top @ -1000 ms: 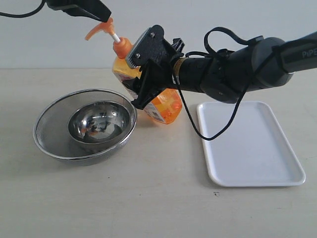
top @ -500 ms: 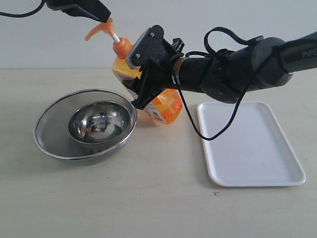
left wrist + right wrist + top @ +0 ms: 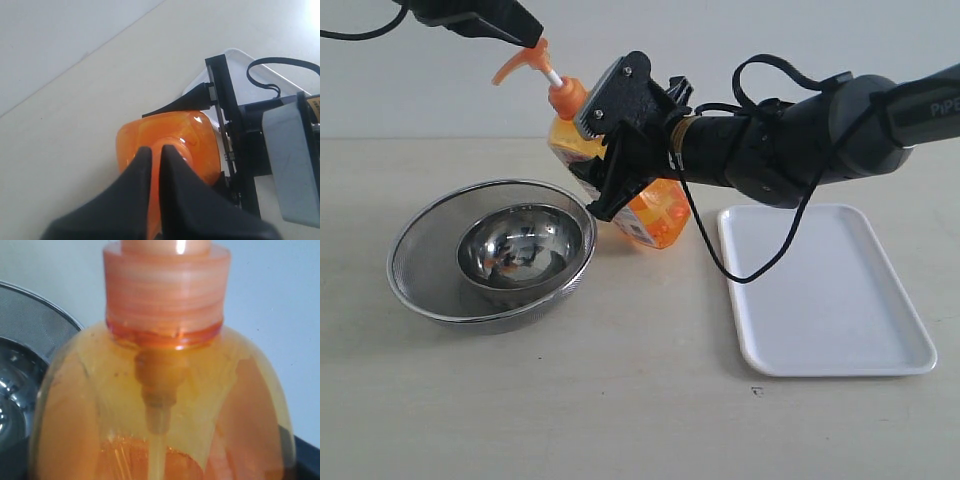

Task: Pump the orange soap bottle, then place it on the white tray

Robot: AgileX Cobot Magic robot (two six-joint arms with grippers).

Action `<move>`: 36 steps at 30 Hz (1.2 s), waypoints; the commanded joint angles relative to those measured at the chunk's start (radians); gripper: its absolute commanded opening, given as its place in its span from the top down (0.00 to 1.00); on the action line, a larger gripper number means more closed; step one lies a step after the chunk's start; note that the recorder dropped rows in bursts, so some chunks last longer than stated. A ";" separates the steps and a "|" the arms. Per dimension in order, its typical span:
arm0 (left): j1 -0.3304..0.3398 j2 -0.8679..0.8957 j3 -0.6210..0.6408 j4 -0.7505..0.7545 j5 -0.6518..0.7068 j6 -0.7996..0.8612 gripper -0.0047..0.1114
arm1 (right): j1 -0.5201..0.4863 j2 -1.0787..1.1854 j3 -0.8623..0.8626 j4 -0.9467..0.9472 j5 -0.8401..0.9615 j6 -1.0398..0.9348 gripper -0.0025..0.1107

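1. Table (image 3: 620,400): pale, bare in front.
2. White tray (image 3: 880,350): empty, well apart from the bottle.
3. Right gripper (image 3: 610,150): clamped across the bottle body, holding it tilted in the air.
4. Mesh strainer (image 3: 420,250) with steel bowl (image 3: 520,245): under the spout.
5. Orange soap bottle (image 3: 655,215): aloft between strainer and tray.
6. Left gripper (image 3: 525,30): fingers together, tips on the pump head (image 3: 520,62).

Change over the last second: none visible, stem remained raised. Judged: pumping unfinished, placing pending.
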State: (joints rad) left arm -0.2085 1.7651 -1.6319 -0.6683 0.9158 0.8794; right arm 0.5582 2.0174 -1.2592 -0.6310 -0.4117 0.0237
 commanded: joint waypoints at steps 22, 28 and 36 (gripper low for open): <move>-0.011 0.046 0.027 -0.002 0.048 0.003 0.92 | 0.000 -0.011 -0.010 -0.002 -0.051 0.001 0.98; -0.011 -0.008 0.026 0.005 0.035 0.003 0.92 | 0.000 -0.011 -0.010 -0.002 -0.051 0.001 0.98; -0.011 -0.072 0.010 0.030 0.025 0.003 0.92 | 0.000 -0.011 -0.010 -0.002 -0.051 0.001 0.98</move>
State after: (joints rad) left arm -0.2100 1.7179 -1.6136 -0.6483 0.9339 0.8811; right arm 0.5569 2.0174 -1.2592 -0.6393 -0.4164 0.0237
